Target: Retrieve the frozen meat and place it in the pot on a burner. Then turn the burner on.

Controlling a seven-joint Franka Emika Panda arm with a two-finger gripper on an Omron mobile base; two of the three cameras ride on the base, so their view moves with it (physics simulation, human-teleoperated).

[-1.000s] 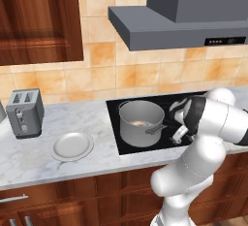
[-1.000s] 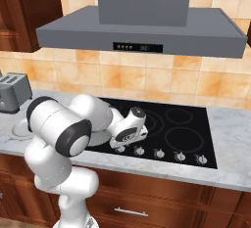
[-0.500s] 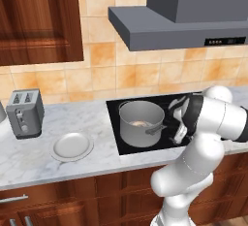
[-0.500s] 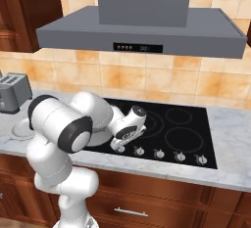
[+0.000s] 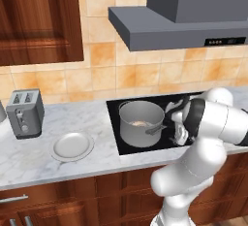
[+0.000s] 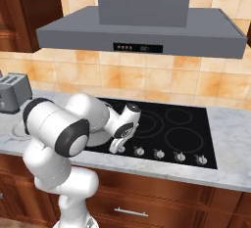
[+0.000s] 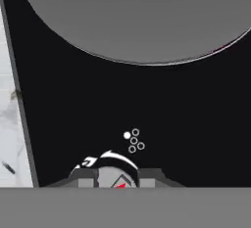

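tool (image 7: 117, 174) now clenched on knob (image 7: 116, 175), jaws narrower than a second ago | meat (image 5: 140, 123) in pot (image 5: 141, 122) behind knob | judgement: burner switching begins

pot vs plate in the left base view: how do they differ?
The pot is a tall grey steel cylinder with a stubby side handle; the plate is flat, white and handleless. The pot stands on the black cooktop; the plate lies on the marble counter to its left, nearer the toaster. The pot holds the meat; the plate holds nothing. Both are round and upright.
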